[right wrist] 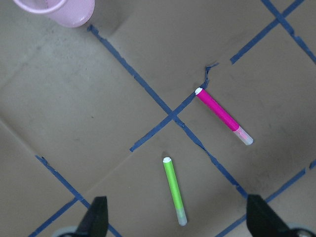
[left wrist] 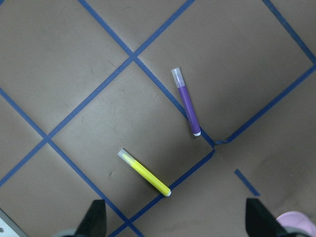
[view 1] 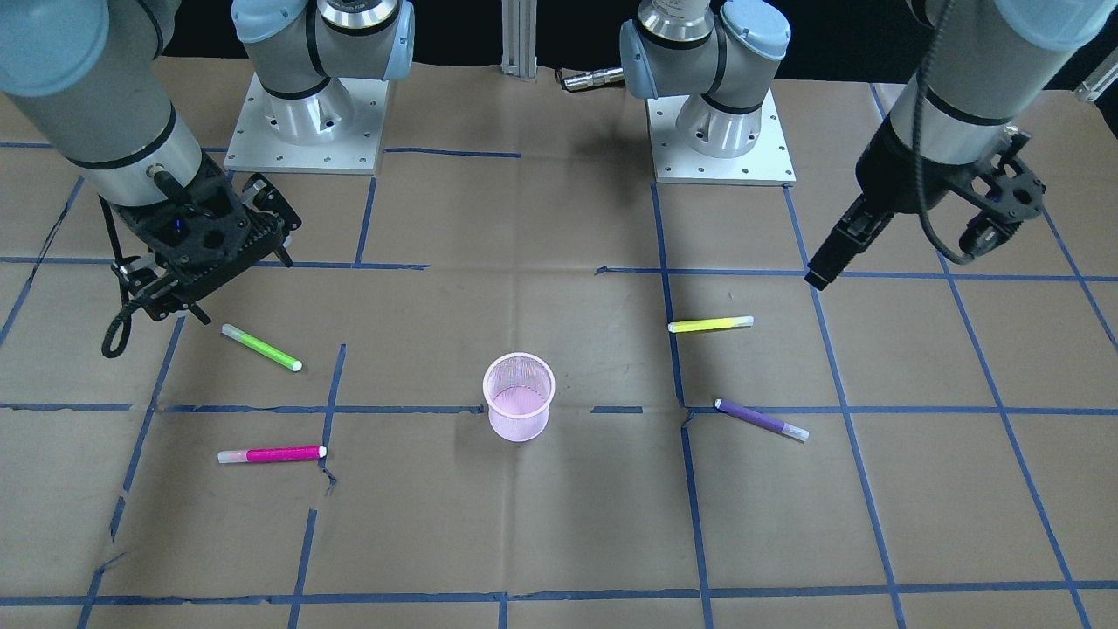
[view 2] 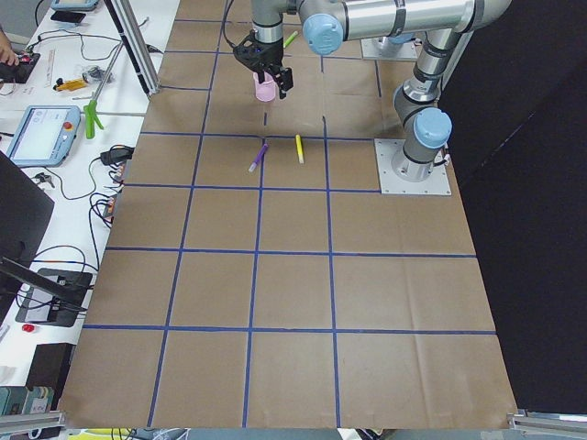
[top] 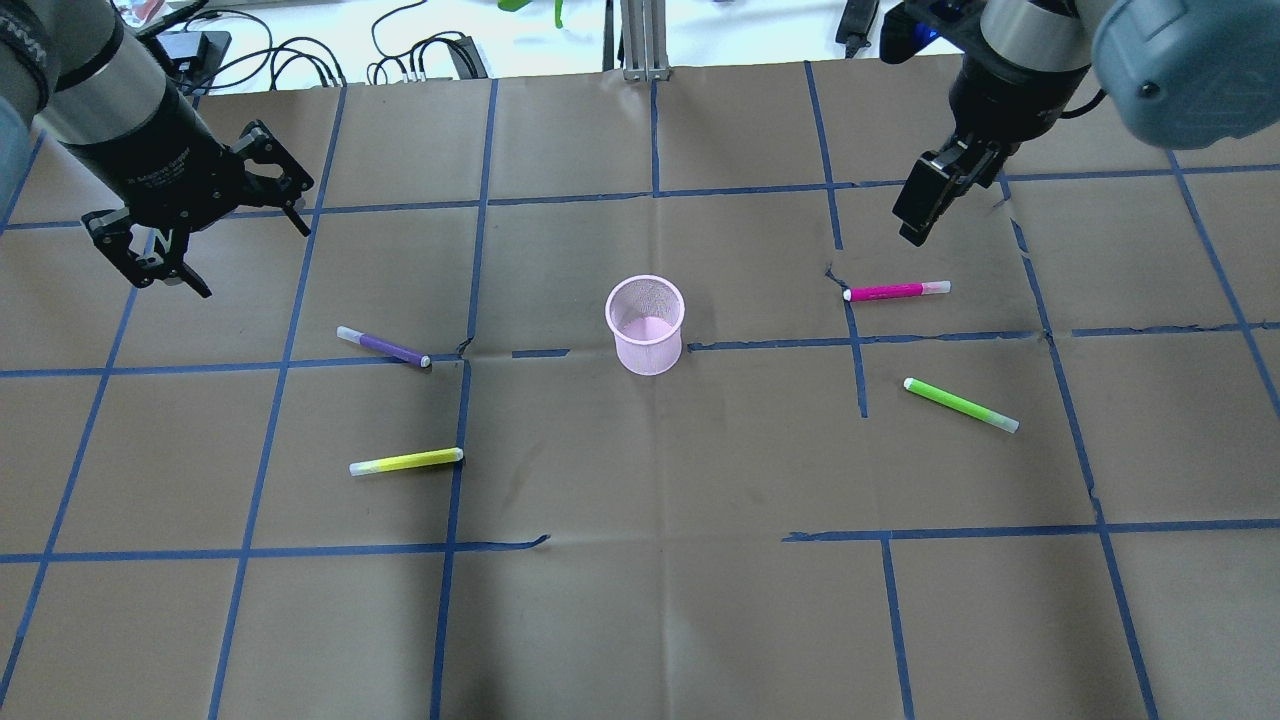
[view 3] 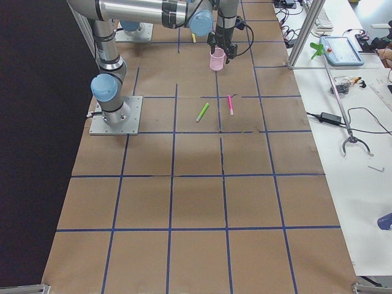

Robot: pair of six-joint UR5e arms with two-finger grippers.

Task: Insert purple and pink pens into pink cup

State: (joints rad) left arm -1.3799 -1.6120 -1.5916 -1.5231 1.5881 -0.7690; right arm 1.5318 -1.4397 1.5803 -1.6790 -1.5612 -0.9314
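While hovering above the brown paper [top: 640,620] at upper left of the overhead view, held left gripper [top: 250,258] with jaws spread wide and nothing between them; likely staged that way for a straight drop onto a pen. Ditto right gripper [top: 910,228] at upper right: seen edge-on there, but read as fully spread and empty from its wrist view, fingertips [right wrist: 98,219] at the bottom corners. Found pink cup [top: 648,350] upright at frame centre, mouth up, nothing visible inside, set between both arms, presumably for reach from either side. Spotted pink pen [top: 897,291] flat on the paper right of the cup, just below the right gripper, so judged as that arm's pick. Spotted purple pen [top: 383,347] flat left of the cup, below and right of the left gripper, hence that arm's job. Treated as distractors: green pen [top: 960,404] lower right, yellow pen [top: 405,461] lower left, each near a target pen but apart from it. Judged task as not started: both target pens outside the cup.
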